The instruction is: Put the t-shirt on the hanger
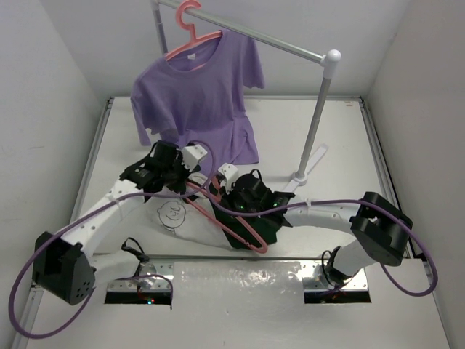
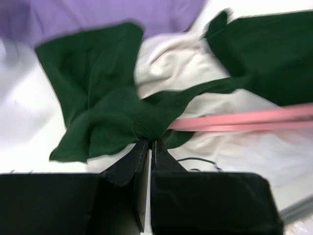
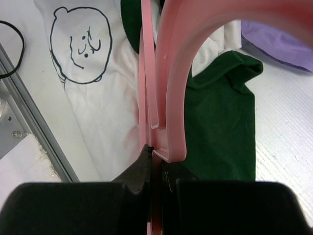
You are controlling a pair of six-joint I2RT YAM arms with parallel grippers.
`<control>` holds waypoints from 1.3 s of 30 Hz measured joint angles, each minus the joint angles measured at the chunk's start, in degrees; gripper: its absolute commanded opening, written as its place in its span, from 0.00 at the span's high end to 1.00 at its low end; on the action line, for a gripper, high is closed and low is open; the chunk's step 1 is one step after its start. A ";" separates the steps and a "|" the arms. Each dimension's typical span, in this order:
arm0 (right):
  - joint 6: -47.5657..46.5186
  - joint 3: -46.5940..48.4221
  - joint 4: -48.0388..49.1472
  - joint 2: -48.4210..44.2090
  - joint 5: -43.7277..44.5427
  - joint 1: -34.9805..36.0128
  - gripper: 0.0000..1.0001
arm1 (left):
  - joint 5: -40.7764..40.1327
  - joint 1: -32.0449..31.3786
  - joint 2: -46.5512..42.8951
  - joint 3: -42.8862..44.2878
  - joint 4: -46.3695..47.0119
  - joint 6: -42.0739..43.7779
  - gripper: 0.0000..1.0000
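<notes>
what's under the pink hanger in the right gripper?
The t-shirt lies under the hanger, white front on one side, green cloth on the other. The right gripper, shut on the hanger, hides what lies below its fingers.

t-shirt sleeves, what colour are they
Dark green sleeves on a white-bodied t-shirt; clearest in the left wrist view.

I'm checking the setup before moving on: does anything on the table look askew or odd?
Yes: the white t-shirt with dark green sleeves lies crumpled rather than flat, its green collar twisted into a rope and one sleeve folded over, where the thin pink plastic hanger meets it.
</notes>
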 measured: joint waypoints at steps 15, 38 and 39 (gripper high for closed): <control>-1.79 8.41 -8.48 -10.08 0.83 -4.24 1.00 | 18.67 -0.11 -10.84 12.83 -11.74 13.27 1.00; -4.85 4.83 -1.95 -11.78 -2.49 -4.79 1.00 | 28.59 -5.38 -6.84 24.90 -20.46 15.87 0.40; -4.85 3.96 -1.90 -11.80 -3.06 -4.79 1.00 | 27.41 -5.38 -7.17 24.90 -20.98 16.17 0.39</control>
